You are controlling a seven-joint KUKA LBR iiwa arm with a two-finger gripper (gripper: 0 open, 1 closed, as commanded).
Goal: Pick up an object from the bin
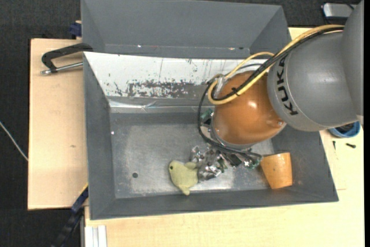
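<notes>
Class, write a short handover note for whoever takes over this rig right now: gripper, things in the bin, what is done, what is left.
Gripper: down near the front of the bin; whether it holds anything cannot be told.
Things: a yellowish soft lump just left of the gripper; an orange cup at the front right.
Done: arm is in the bin.
Left: grasp one thing and lift it out.

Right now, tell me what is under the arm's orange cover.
Under the orange cover the gripper hangs near the bin floor, beside a pale yellow-green lump; an orange cup lies further right in the view. The floor straight beneath the cover is hidden.
</notes>
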